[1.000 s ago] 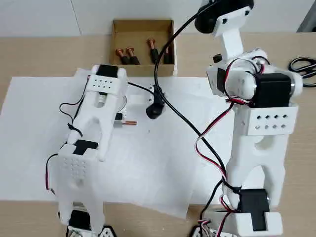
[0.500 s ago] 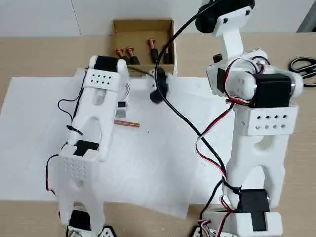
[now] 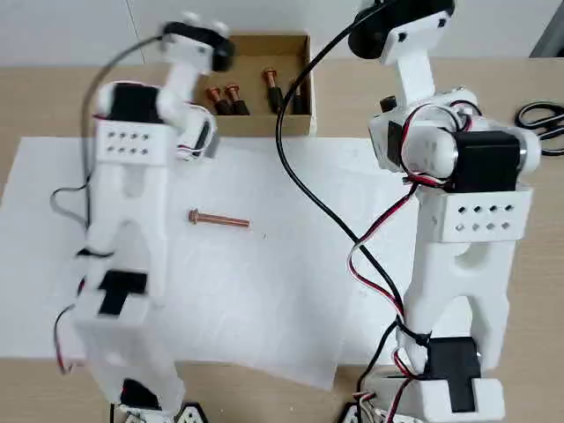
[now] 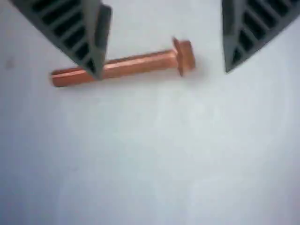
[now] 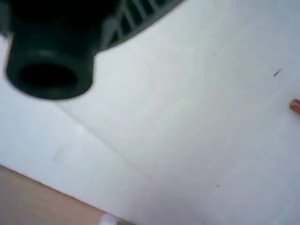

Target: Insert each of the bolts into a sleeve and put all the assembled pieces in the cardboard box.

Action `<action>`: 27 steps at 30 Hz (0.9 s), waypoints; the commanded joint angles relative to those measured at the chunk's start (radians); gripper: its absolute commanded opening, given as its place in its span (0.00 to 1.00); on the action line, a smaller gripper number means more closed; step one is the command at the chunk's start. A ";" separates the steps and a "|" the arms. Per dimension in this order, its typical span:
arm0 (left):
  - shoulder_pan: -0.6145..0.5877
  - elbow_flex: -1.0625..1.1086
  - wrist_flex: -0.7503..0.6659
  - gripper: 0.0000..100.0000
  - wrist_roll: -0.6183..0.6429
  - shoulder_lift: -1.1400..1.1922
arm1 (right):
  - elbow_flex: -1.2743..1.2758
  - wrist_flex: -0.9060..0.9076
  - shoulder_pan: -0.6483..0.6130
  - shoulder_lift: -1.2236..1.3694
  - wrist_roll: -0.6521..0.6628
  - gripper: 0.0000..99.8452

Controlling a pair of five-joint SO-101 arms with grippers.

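Note:
A copper bolt (image 3: 218, 219) lies flat on the white paper (image 3: 291, 291), left of centre. In the left wrist view the bolt (image 4: 126, 65) sits below my left gripper (image 4: 161, 72), whose dark fingers (image 4: 89, 37) stand wide open on either side of it. The left arm (image 3: 132, 150) rises along the paper's left side. My right gripper (image 5: 93, 28) is shut on a black sleeve (image 5: 47, 70), held in the air above the paper. The cardboard box (image 3: 256, 44) at the back holds several black sleeves with copper bolt heads (image 3: 222, 95).
The right arm (image 3: 458, 176) stands over the paper's right edge, and its black cable (image 3: 284, 150) loops across the middle. Scissors (image 3: 542, 119) lie at the table's right edge. Bare wood (image 3: 53, 97) surrounds the paper.
The left arm has swung away from the bolt, to the left and towards the box. The bolt now lies fully uncovered on the paper. The right arm has not moved.

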 commanded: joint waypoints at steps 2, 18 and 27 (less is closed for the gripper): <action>0.021 0.199 0.017 0.16 0.084 -0.275 | -0.003 0.005 0.001 -0.047 -0.015 0.00; 0.038 0.765 -0.138 0.16 0.813 -0.446 | -0.003 0.005 -0.110 -0.042 -0.043 0.00; 0.051 1.003 -0.523 0.16 1.168 -0.446 | -0.003 0.005 -0.111 -0.042 -0.044 0.00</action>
